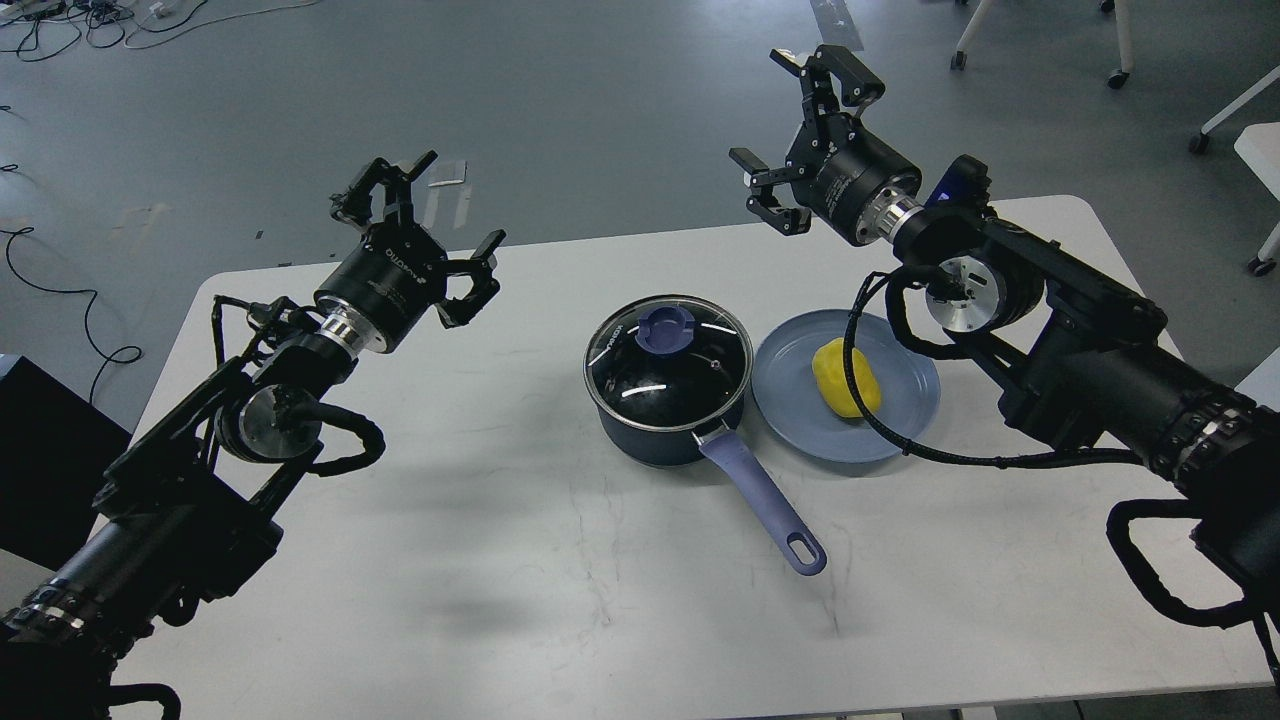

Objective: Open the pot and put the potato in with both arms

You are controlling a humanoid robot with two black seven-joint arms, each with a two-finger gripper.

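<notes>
A dark blue pot [655,425] stands at the middle of the white table, with a glass lid [668,362] on it that has a purple knob [666,329]. Its purple handle [765,505] points toward the front right. A yellow potato [846,377] lies on a blue plate [790,410] just right of the pot. My left gripper [425,215] is open and empty, held high to the left of the pot. My right gripper [795,125] is open and empty, held high behind the plate.
The white table [500,560] has bare surface in front of and left of the pot. A cable loop from my right arm [880,425] hangs over the plate's right part. Cables lie on the grey floor at the back left, chair legs at the back right.
</notes>
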